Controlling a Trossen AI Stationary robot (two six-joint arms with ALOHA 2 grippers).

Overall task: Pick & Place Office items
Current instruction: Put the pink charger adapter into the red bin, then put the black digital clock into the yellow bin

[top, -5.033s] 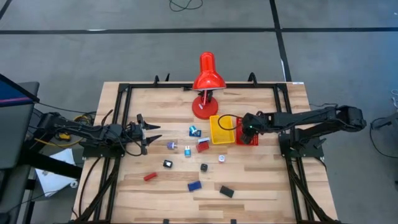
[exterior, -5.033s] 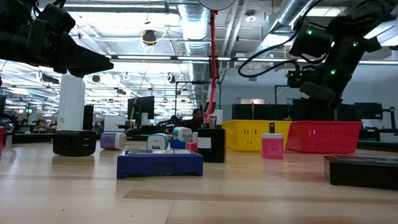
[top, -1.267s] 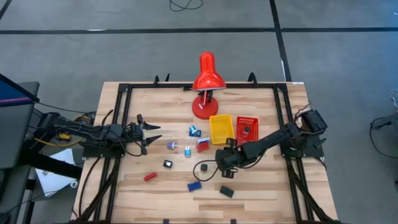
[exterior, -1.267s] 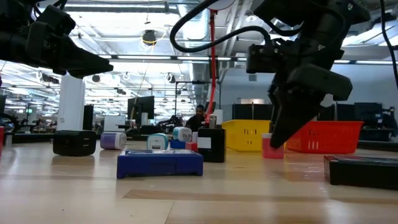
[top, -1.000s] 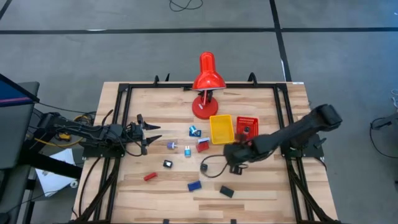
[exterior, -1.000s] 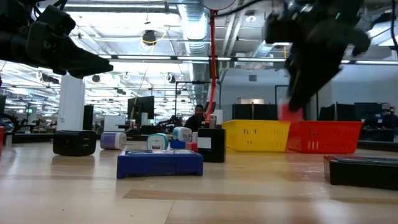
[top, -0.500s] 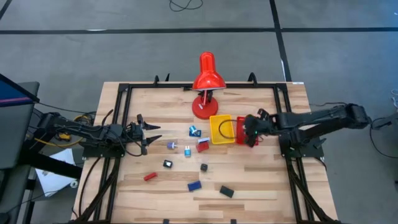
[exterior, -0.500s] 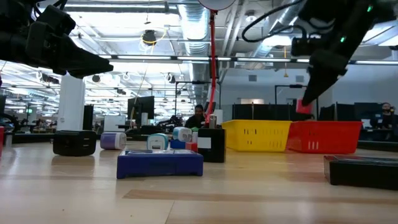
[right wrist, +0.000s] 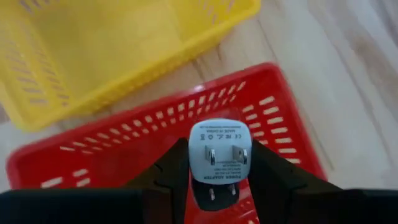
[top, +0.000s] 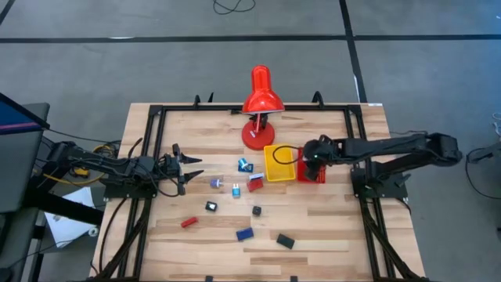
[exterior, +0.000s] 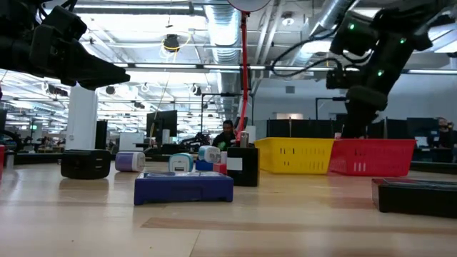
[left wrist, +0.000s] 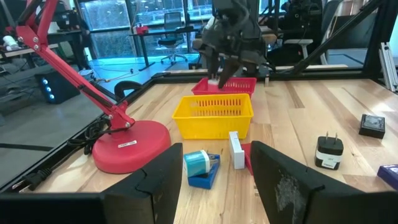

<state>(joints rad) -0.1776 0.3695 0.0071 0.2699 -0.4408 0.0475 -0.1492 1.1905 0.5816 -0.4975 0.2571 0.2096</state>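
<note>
My right gripper (top: 310, 159) hangs over the red tray (top: 315, 174), shut on a small white plug adapter (right wrist: 217, 146); it also shows in the low view (exterior: 355, 121). My left gripper (top: 190, 167) waits open and empty at the table's left, its fingers (left wrist: 155, 186) spread. On the table lie loose office items: a blue block (top: 245, 233), a black block (top: 285, 241), a red block (top: 188, 222), two black cubes (top: 210, 207) (top: 257, 210) and several small pieces (top: 236, 189) near the yellow tray (top: 277, 163). My right gripper pinches the white adapter by its two opposite sides (right wrist: 194, 155) between the two fingers (right wrist: 171, 168). The fingers point down from above. The adapter's pronged face is turned up toward the wrist, and it hangs clear above the inside of the red tray (right wrist: 124, 155).
A big red desk lamp (top: 260, 102) stands at the far middle, its base (left wrist: 127, 144) next to the yellow tray (left wrist: 213, 115). A black frame runs along the table's edges (top: 149, 149). Bare wood lies near the front edge.
My right gripper, shut on the adapter, has gone up from the table's middle and toward the far right, over the red tray, then down toward it. The adapter is lifted clear of the table. The other items lie as before.
</note>
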